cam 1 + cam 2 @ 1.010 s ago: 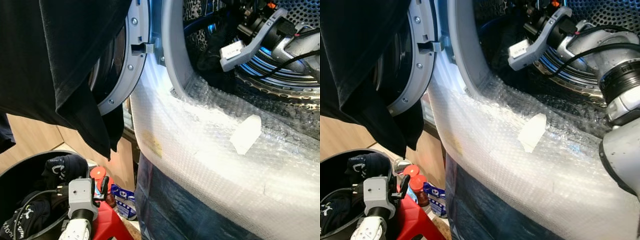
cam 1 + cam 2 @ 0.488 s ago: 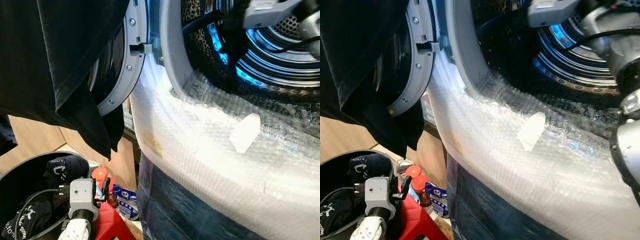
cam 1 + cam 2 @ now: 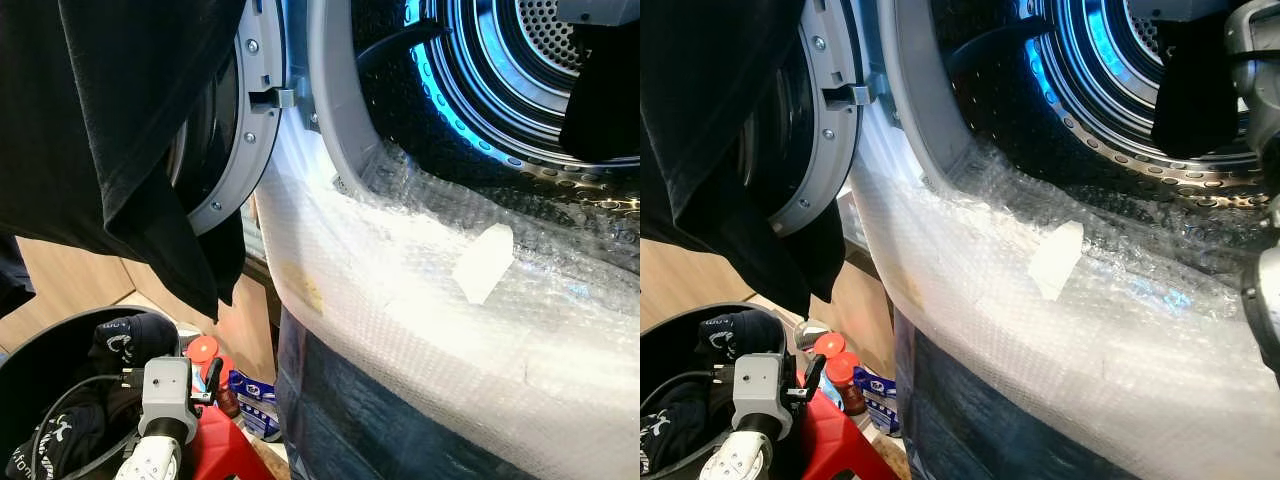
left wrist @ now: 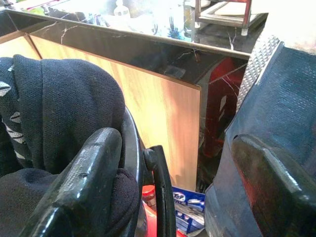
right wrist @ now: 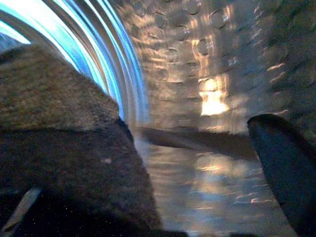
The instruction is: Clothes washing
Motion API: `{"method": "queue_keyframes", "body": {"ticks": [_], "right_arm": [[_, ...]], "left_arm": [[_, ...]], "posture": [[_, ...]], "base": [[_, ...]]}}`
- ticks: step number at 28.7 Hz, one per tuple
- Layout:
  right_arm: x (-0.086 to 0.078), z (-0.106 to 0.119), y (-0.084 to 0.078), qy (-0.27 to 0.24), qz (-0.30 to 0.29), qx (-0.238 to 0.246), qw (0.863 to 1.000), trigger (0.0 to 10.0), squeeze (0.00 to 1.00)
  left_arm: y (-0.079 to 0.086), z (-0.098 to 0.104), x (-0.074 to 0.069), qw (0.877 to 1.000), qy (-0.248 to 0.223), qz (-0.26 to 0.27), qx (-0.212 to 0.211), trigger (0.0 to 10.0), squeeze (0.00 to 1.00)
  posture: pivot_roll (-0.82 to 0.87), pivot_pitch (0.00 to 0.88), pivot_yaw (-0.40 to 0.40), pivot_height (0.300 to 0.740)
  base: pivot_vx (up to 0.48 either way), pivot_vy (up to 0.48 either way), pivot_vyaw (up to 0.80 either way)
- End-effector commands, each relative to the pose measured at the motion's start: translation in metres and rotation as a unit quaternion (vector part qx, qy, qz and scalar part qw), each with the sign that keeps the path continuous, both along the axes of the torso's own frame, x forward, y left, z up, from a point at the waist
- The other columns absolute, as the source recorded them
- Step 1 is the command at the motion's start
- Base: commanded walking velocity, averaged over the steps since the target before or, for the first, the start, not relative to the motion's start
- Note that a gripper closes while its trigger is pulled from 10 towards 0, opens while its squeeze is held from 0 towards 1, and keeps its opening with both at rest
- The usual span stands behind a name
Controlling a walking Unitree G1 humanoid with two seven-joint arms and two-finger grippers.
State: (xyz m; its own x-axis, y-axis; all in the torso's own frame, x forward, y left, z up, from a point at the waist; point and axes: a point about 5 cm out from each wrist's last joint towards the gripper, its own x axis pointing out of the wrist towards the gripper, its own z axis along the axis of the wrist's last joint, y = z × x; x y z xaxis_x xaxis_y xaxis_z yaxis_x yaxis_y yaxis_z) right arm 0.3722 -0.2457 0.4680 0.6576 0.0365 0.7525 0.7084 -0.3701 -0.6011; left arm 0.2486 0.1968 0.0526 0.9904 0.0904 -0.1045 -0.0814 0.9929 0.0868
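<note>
Right gripper (image 5: pixel 197 163) wide open inside shiny metal washer drum (image 3: pixel 520 90), beside hanging dark cloth (image 3: pixel 1185 90). Left gripper (image 4: pixel 168 187) open, holding nothing. Best to drop clothes deep inside.

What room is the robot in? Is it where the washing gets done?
Probably a laundry corner of a home. There is a front-loading washing machine with its steel drum open and its door swung aside, a black basket of dark clothes, and a wooden cabinet beside it.
</note>
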Motion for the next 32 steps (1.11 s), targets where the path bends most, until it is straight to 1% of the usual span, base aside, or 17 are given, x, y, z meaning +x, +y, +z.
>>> {"method": "queue_keyframes", "body": {"ticks": [1,2,3,6,8,12,13,14,15,16,17,19,24,26,27,28,32], "right_arm": [[0.005,-0.007,0.01,0.032,0.07,0.049,0.996,10.0,0.0],[0.013,-0.019,0.022,0.078,0.181,0.161,0.967,10.0,0.0],[0.019,-0.032,0.034,0.125,0.263,0.233,0.928,10.0,0.0],[0.02,-0.034,0.037,0.142,0.283,0.248,0.916,10.0,0.0],[0.023,-0.042,0.042,0.159,0.314,0.298,0.887,10.0,0.0],[0.027,-0.051,0.051,0.182,0.437,0.455,0.754,10.0,0.0],[0.026,-0.05,0.05,0.174,0.459,0.475,0.73,10.0,0.0],[0.022,-0.047,0.045,0.154,0.477,0.482,0.719,10.0,0.0],[0.018,-0.041,0.038,0.121,0.473,0.466,0.738,10.0,0.0],[0.018,-0.041,0.038,0.121,0.473,0.466,0.738,10.0,0.0],[0.011,-0.033,0.03,0.083,0.455,0.428,0.777,10.0,0.0],[0.006,-0.027,0.025,0.064,0.438,0.399,0.803,10.0,0.0],[-0.006,-0.017,0.015,0.011,0.349,0.302,0.887,10.0,0.0],[-0.013,-0.01,0.019,-0.027,0.261,0.167,0.951,10.0,0.0],[-0.016,-0.008,0.024,-0.049,0.199,0.061,0.977,10.0,0.0],[-0.021,-0.007,0.029,-0.077,0.157,-0.024,0.984,10.0,0.0],[-0.025,-0.005,0.027,-0.098,0.132,-0.039,0.986,10.0,0.0]], "left_arm": [[-0.005,-0.013,-0.004,0.999,0.037,-0.016,0.001,10.0,0.0],[-0.006,-0.013,-0.004,0.999,0.037,-0.016,0.0,10.0,0.0],[-0.006,-0.013,-0.003,0.999,0.037,-0.017,0.0,10.0,0.0],[-0.006,-0.012,-0.003,0.999,0.036,-0.018,0.0,10.0,0.0],[-0.006,-0.011,-0.003,0.999,0.036,-0.017,-0.001,10.0,0.0],[-0.006,-0.012,-0.004,0.999,0.036,-0.014,-0.005,10.0,0.0],[-0.007,-0.013,-0.005,0.999,0.037,-0.014,-0.005,10.0,0.0],[-0.008,-0.014,-0.006,0.999,0.039,-0.015,-0.006,10.0,0.0],[-0.008,-0.014,-0.006,0.999,0.039,-0.016,-0.006,10.0,0.0],[-0.008,-0.014,-0.006,0.999,0.039,-0.016,-0.006,10.0,0.0],[-0.009,-0.013,-0.006,0.999,0.038,-0.016,-0.006,10.0,0.0],[-0.009,-0.013,-0.006,0.999,0.038,-0.016,-0.007,10.0,0.0],[-0.01,-0.013,-0.005,0.999,0.037,-0.017,-0.006,10.0,0.0],[-0.01,-0.013,-0.004,0.999,0.037,-0.017,-0.006,10.0,0.0],[-0.01,-0.013,-0.004,0.999,0.037,-0.018,-0.005,10.0,0.0],[-0.011,-0.013,-0.004,0.999,0.038,-0.018,-0.005,10.0,0.0],[-0.011,-0.013,-0.004,0.999,0.037,-0.018,-0.005,10.0,0.0]], "posture": [[0.13,0.0,0.015,0.74],[0.13,0.0,0.016,0.74],[0.13,0.0,0.016,0.74],[0.13,0.0,0.019,0.74],[0.13,0.0,0.017,0.74],[0.13,0.0,0.014,0.74],[0.13,0.0,0.014,0.74],[0.13,0.0,0.013,0.74],[0.13,0.0,0.013,0.74],[0.13,0.0,0.013,0.74],[0.13,0.0,0.013,0.74],[0.12,0.0,0.013,0.74],[0.12,0.0,0.011,0.74],[0.12,0.0,0.011,0.74],[0.12,0.0,0.011,0.74],[0.12,0.0,0.009,0.74],[0.12,0.0,0.009,0.74]], "base": [[0.0,0.0,0.0],[0.0,0.0,0.0],[0.0,0.0,0.0],[0.0,0.0,0.0],[0.0,0.0,0.0],[0.0,0.0,0.0],[0.0,0.0,0.0],[0.0,0.0,0.0],[0.0,0.0,0.0],[0.0,0.0,0.0],[0.0,0.0,0.0],[0.0,0.0,0.0],[0.0,0.0,0.0],[0.0,0.0,0.0],[0.0,0.0,0.0],[0.0,0.0,0.0],[0.0,0.0,0.0]]}}
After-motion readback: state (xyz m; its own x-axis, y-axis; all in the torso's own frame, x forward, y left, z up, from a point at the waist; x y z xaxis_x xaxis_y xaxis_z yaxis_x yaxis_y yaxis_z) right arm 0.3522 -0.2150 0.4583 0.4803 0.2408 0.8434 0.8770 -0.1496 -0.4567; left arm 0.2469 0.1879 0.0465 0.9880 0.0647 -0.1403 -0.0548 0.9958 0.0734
